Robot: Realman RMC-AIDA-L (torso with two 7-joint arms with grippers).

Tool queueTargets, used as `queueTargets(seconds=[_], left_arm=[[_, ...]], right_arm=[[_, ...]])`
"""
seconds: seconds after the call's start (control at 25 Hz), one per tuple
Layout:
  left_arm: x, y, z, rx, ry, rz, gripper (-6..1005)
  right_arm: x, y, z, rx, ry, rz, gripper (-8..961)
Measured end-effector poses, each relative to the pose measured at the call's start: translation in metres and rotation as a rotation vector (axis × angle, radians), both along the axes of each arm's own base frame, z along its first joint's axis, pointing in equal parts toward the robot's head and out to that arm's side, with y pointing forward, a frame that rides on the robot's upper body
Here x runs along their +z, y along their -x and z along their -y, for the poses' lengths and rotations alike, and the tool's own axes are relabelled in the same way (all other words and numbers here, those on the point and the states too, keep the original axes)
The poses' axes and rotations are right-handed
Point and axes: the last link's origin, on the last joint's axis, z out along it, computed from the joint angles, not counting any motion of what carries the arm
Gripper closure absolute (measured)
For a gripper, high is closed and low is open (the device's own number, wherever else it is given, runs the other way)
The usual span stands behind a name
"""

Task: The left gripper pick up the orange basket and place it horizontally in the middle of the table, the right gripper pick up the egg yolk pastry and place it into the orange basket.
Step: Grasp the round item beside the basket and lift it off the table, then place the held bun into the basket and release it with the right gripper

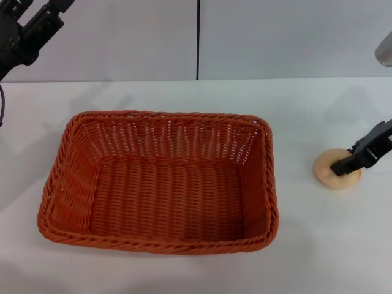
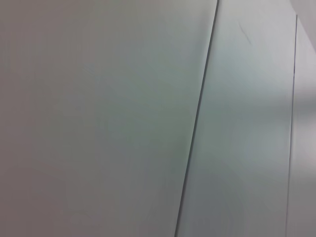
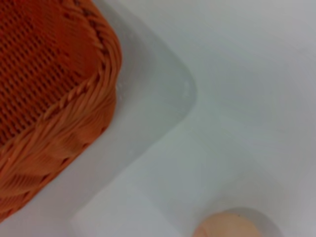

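Note:
The orange basket (image 1: 156, 180) lies flat and lengthwise across the middle of the white table (image 1: 318, 245), with nothing in it. One of its corners (image 3: 54, 94) shows in the right wrist view. The egg yolk pastry (image 1: 327, 168) sits on the table to the basket's right, and its top edge (image 3: 229, 227) also shows in the right wrist view. My right gripper (image 1: 348, 162) is down at the pastry and closing on it, its dark fingers overlapping it. My left gripper (image 1: 37, 15) is raised at the far left, open and holding nothing, well clear of the basket.
A grey wall with a vertical dark seam (image 1: 198, 40) stands behind the table, and the left wrist view shows only this wall (image 2: 98, 118). Bare tabletop lies between the basket and the pastry.

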Motion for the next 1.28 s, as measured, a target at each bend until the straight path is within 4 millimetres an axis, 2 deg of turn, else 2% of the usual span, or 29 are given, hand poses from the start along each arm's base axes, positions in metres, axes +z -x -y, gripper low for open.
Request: queueTargets(seconds=[0.12, 0.28, 0.4, 0.56, 0.72, 0.84, 1.08, 1.2, 1.28], left_arm=[[0.0, 0.0, 0.0, -0.003, 0.004, 0.001, 287], [0.0, -0.001, 0.001, -0.008, 0.006, 0.003, 287], [0.0, -0.001, 0.001, -0.009, 0.006, 0.003, 287], [0.0, -0.001, 0.001, -0.008, 0.006, 0.005, 287], [0.0, 0.0, 0.002, -0.008, 0.006, 0.005, 287], [0.0, -0.001, 0.001, -0.011, 0.007, 0.005, 287], [0.0, -0.003, 0.0, -0.017, 0.01, 0.006, 287], [0.0, -0.003, 0.0, -0.019, 0.011, 0.006, 287], [-0.001, -0.004, 0.0, -0.02, 0.013, 0.006, 287]], right_arm=[[0.003, 0.001, 0.001, 0.007, -0.016, -0.007, 593], [0.007, 0.007, 0.001, 0.021, -0.044, -0.061, 607], [0.019, 0.015, 0.001, 0.055, -0.111, -0.136, 618], [0.044, 0.034, 0.005, 0.157, -0.235, -0.288, 632], [0.053, 0.056, 0.014, 0.261, -0.263, -0.429, 672], [0.047, 0.074, 0.022, 0.332, -0.195, -0.532, 697], [0.017, 0.115, 0.034, 0.453, -0.029, -0.688, 745], [0.002, 0.128, 0.038, 0.475, 0.056, -0.7, 771], [-0.006, 0.133, 0.039, 0.481, 0.099, -0.689, 740]])
